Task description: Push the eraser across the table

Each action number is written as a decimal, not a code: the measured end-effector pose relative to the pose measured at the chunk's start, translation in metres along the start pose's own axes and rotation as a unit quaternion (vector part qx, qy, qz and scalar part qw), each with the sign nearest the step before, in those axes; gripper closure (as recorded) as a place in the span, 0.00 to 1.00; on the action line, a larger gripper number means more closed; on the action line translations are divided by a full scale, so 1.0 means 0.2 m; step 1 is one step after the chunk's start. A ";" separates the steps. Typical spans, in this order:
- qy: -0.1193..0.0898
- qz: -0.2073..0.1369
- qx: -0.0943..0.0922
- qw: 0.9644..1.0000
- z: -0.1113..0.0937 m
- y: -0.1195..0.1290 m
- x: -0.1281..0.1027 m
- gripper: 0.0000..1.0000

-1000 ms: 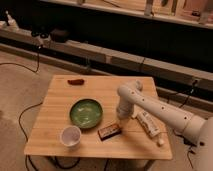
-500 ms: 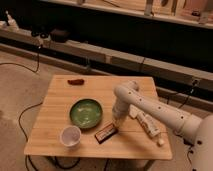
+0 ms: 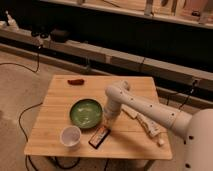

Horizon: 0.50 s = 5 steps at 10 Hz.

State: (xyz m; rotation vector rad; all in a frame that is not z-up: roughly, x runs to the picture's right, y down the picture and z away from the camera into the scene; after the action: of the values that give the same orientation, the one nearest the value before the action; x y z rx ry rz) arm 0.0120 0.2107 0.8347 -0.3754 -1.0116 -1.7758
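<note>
Already the eraser point(image 3: 99, 136) lies askew near the table's point(image 3: 55, 107) front edge, between the white cup point(image 3: 70, 136) and the arm, just below the green bowl point(image 3: 86, 112). I judge the push underway, with more table left toward the cup side. The gripper point(image 3: 110, 121) hangs at the eraser's upper right end, apparently touching it; whether its fingers are spread or pressed together I cannot tell, nor whether it holds the eraser.
</note>
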 end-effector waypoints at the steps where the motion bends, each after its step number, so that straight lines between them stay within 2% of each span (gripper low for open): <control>1: -0.003 -0.023 0.006 1.000 0.01 -0.10 0.02 0.87; 5: -0.022 -0.084 0.041 0.995 0.09 -0.35 0.01 0.87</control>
State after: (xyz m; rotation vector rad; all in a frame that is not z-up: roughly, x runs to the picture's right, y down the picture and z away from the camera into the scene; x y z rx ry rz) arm -0.0543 0.2319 0.8144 -0.2865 -1.1711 -1.8754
